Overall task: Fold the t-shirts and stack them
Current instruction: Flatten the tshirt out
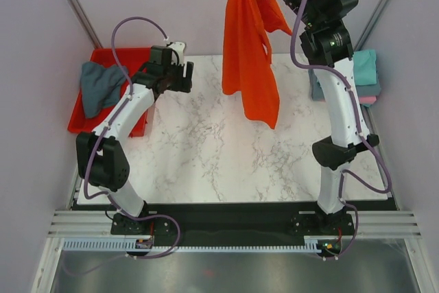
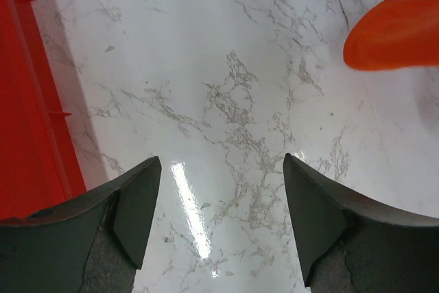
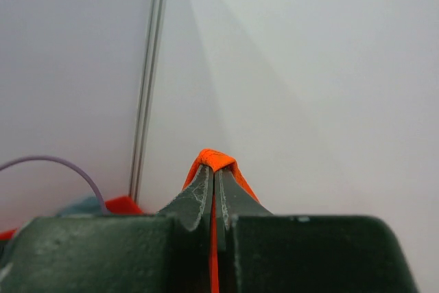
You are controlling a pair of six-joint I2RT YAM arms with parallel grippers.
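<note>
My right fingers (image 3: pixel 199 200) pinch a tiny fold of the soft orange-red shirt (image 1: pixel 250 66); it might slip. Left fingers (image 2: pixel 137 204) open.

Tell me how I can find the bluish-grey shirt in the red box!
Start at the white marble table; a red tray sits at its far left corner. The grey-blue shirt lies crumpled inside it. It is the only shirt in the tray: the orange shirt hangs from the right claw, and the others are a folded stack on the right.
</note>
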